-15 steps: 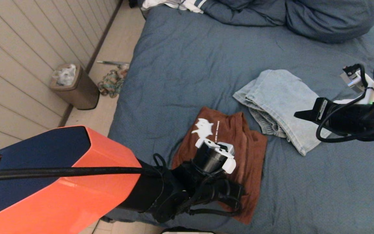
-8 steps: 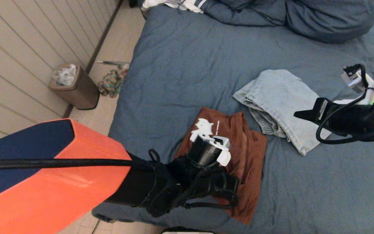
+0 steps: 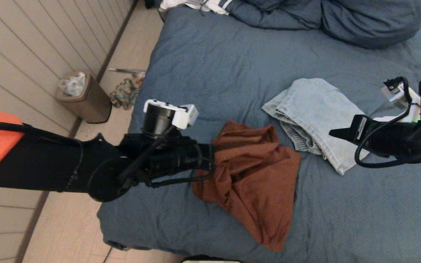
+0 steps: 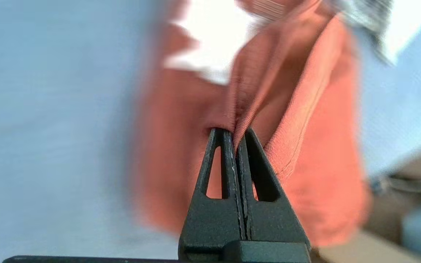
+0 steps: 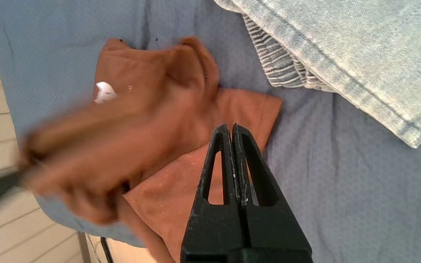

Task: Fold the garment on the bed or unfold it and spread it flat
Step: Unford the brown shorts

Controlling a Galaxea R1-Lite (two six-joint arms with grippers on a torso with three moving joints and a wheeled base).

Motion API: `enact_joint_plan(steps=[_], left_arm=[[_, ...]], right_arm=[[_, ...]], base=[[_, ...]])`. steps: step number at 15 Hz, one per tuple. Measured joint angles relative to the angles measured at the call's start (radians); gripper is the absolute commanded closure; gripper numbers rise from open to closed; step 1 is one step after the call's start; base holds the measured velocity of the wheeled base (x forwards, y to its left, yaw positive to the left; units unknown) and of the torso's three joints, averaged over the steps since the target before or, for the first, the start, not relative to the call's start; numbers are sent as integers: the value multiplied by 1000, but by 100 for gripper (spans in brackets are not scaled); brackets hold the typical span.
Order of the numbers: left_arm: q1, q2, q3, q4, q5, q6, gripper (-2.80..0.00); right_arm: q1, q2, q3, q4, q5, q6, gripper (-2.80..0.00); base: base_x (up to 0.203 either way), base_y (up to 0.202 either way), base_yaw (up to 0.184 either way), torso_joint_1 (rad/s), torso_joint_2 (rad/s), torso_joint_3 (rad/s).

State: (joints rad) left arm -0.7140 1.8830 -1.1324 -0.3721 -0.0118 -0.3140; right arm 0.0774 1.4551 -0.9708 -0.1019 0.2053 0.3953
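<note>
1. While the left gripper (image 4: 236, 131) is pinching a ribbed fold of the rust-brown T-shirt (image 3: 254, 179) between clenched jaws, the cloth is trailing from it in a loose, rumpled drape near the foot edge of the bed (image 3: 210, 65).
2. Off to the right side, the right gripper (image 5: 231, 128) is hanging above the sheet near the shirt's corner, its jaws pressed together on nothing.
3. To do this step well, I would judge that the left arm needs a slow, level pull away from the heap, so that the layers are peeling apart rather than bunching.
4. I am thinking the free gripper could pin the opposite corner, since thin knit slides easily across a sheet.
5. Lifting too high looks risky: the hem is lying close to the mattress edge and could slip off.
6. That shirt is looking soft and thin, with a stitched hem and a white print (image 5: 104, 92) partly hidden in the folds.
7. Just beside it, the pale denim jeans (image 3: 316, 113) are lying folded in a stiff, thicker stack with an elastic ribbed band showing.
8. Underneath, the slate-blue sheet is looking wrinkled and faintly quilted, with matching bedding (image 3: 342, 22) bunched at the far end.
</note>
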Motion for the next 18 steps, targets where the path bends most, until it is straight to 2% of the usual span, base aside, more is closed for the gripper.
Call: enact_joint_plan(steps=[3, 6, 11, 15, 18], left_arm=[[135, -76, 128, -43, -35, -5, 0], [239, -112, 253, -190, -71, -4, 0], [274, -169, 444, -313, -73, -7, 0], [290, -231, 610, -391, -67, -12, 0], [347, -243, 716, -510, -73, -11, 0]], right_arm=[[3, -3, 9, 0, 0, 0, 0], [7, -3, 19, 1, 0, 0, 0], [10, 0, 33, -4, 1, -1, 0], [9, 3, 60, -71, 1, -3, 0], [17, 3, 71, -79, 1, -5, 0]], base=[[0, 0, 0, 0, 0, 0], [0, 0, 0, 0, 0, 0], [0, 0, 0, 0, 0, 0], [0, 0, 0, 0, 0, 0], [0, 0, 0, 0, 0, 0]])
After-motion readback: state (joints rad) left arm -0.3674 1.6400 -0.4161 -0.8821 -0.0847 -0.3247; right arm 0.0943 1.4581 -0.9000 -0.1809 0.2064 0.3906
